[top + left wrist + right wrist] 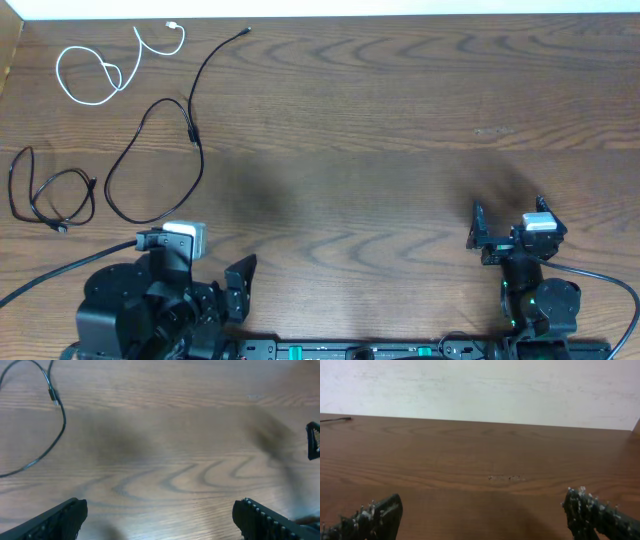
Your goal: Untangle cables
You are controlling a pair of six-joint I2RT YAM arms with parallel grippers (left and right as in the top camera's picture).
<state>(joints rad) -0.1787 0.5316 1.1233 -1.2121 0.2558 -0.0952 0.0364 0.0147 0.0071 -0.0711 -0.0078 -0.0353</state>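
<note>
Left claw (160, 517) and right claw (482, 515) both spread wide, gripping and touching nothing.

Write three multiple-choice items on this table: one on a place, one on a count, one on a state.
1. Where does the white cable lie?
A. near the table's far left corner
B. between the two arms
C. under the right arm

2. How many black cables lie on the table?
A. one
B. two
C. three

3. How do both arms' jaws stand?
A. open and empty
B. shut on a cable
C. shut and empty

Key:
1 A: the overhead view shows it near the far left corner.
2 B: a longer black cable and a shorter black cable lie apart from each other.
3 A: each wrist view shows the jaws wide apart, with only bare wood between them.
</note>
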